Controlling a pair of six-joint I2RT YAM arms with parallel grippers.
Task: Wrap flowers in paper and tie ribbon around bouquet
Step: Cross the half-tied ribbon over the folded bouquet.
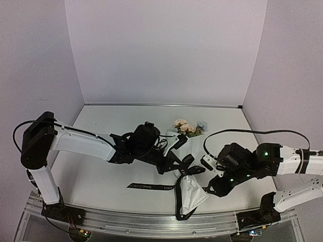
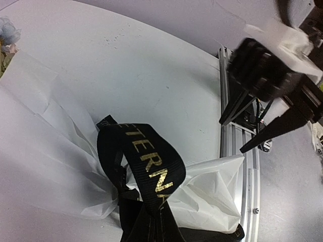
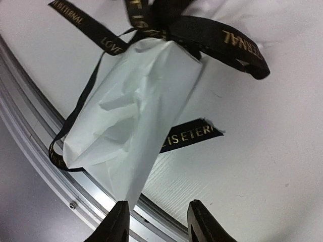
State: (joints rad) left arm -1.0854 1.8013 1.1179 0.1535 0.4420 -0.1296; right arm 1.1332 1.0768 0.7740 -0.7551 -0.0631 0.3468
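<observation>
The right claw (image 3: 156,218) hangs released and empty just beside the narrow end of the paper (image 3: 136,116) cone, near the table's (image 1: 101,176) front edge. The left claw (image 1: 172,162) is clenched on the ribbon (image 3: 227,38) looped around the cone. The flowers (image 1: 185,126) poke out at the far end.

paper (image 3: 136,101): thin, creased, matt | ribbon (image 2: 151,161): woven cloth, slight sheen | rail (image 1: 126,220): brushed metal

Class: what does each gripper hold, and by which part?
Left gripper: shut on the black gold-lettered ribbon, at its loop over the white paper wrap. Right gripper: open, holding nothing.
</observation>
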